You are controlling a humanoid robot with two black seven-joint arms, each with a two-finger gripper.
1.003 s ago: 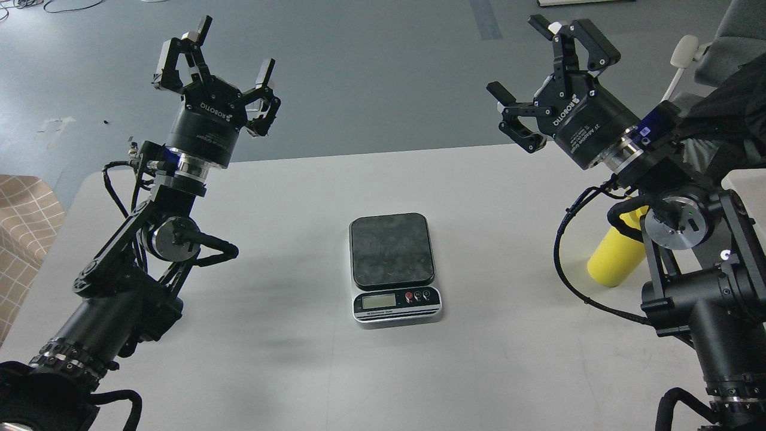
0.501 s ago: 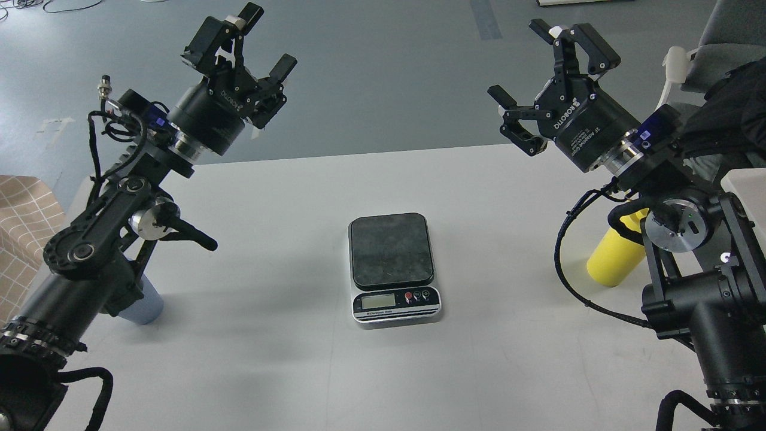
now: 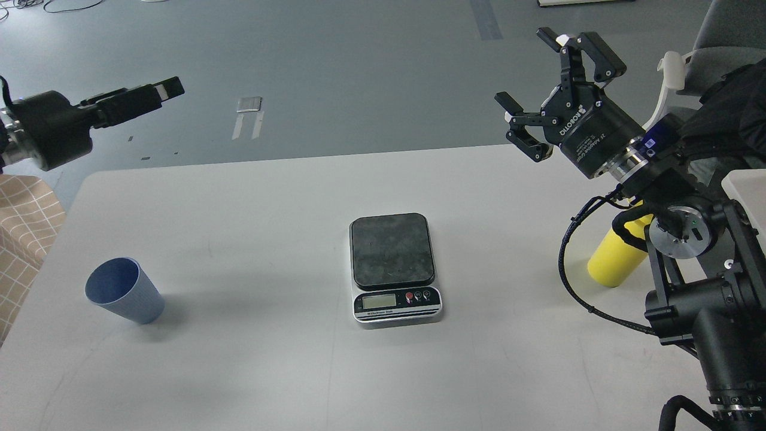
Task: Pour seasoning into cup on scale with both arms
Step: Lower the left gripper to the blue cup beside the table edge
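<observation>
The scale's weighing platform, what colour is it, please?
Dark grey-black platform; the head view shows it.

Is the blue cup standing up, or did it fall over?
Standing up. The cup sits on its narrow base on the table, its open mouth facing up. Nothing touches it.

A robotics lab or test room. A plain white table (image 3: pixel 251 371) stands on a bare grey floor (image 3: pixel 359 72) marked with strips of tape (image 3: pixel 248 114), and loose cables (image 3: pixel 36 5) trail along the far edge. 2 black robot arms with exposed wiring reach over the table, the right arm (image 3: pixel 688 251) labelled ROBOTIQ. A grey office chair (image 3: pixel 718 42) sits at the right.
</observation>
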